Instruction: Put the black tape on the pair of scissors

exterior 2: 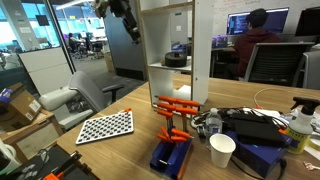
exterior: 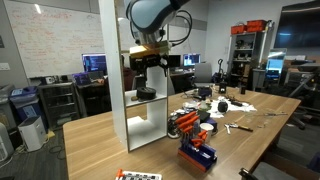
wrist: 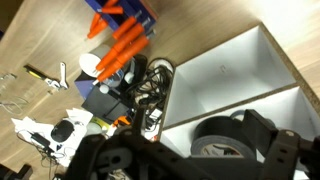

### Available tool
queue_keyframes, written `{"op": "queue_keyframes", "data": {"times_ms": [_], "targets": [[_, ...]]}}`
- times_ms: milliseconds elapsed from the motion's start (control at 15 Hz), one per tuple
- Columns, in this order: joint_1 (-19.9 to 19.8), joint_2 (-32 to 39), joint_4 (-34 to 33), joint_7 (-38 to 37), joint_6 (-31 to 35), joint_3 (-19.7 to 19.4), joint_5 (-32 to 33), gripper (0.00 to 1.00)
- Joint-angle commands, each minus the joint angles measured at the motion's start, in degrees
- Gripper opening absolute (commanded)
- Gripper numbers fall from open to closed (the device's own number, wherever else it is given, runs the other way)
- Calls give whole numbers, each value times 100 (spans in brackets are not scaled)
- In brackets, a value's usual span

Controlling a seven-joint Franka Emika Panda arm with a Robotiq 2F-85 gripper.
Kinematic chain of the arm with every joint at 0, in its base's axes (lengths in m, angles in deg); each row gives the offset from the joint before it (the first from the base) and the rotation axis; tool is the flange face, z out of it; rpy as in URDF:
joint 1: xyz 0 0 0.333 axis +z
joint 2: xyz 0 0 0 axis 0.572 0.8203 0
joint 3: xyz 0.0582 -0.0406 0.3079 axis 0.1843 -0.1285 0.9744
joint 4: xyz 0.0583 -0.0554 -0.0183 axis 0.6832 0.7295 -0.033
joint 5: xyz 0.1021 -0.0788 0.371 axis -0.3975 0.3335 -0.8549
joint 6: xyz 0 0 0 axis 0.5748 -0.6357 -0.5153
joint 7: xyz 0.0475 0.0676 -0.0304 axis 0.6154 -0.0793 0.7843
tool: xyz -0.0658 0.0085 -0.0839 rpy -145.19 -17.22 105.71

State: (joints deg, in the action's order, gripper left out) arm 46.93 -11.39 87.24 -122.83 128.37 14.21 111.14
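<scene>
The tape (exterior 2: 176, 58) lies flat on the middle board of a white shelf (exterior 2: 201, 60) that stands on the tabletop (exterior 2: 120, 150). In both exterior views the roll sits well inside that compartment, its hollow centre facing up.

The pincer (exterior 2: 133, 31) hangs in the upper left of the frame, outside the shelf, higher than the tape and apart from it. In an exterior view the pincer (exterior: 151, 62) shows at frame centre, straight above the tape (exterior: 146, 94) with a clear gap between them.

In the wrist view the pincer (wrist: 195, 148) fills the lower edge as a dark blur. Its fingers (wrist: 287, 148) seem spread wide, so it looks released and grasps nothing. The tape (wrist: 225, 140) appears at the lower right, in a shelf compartment, partly covered by the dark parts of the pincer.

A blue-and-orange block (exterior 2: 172, 150) stands on the tabletop below the shelf, near a white cup (exterior 2: 222, 150) and a tangle of cables (wrist: 150, 80). Which of the small items on the tabletop is the pair of scissors, I cannot tell.
</scene>
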Motion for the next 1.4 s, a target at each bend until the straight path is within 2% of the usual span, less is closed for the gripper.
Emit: {"op": "queue_keyframes", "data": {"times_ms": [0, 267, 667, 733, 933, 1333], "targets": [[-18, -1174, 630, 382, -689, 280, -925, 100], [-68, -2120, 852, 783, -1367, 409, -2020, 100], [-120, -3325, 1299, 1113, -2293, 641, -2582, 100], [-255, -2899, 1042, 1065, -2110, 701, -2449, 100], [-260, -3268, 1245, 1103, -2230, 783, -2510, 100], [-268, -3282, 1324, 1112, -2229, 782, -2514, 100]]}}
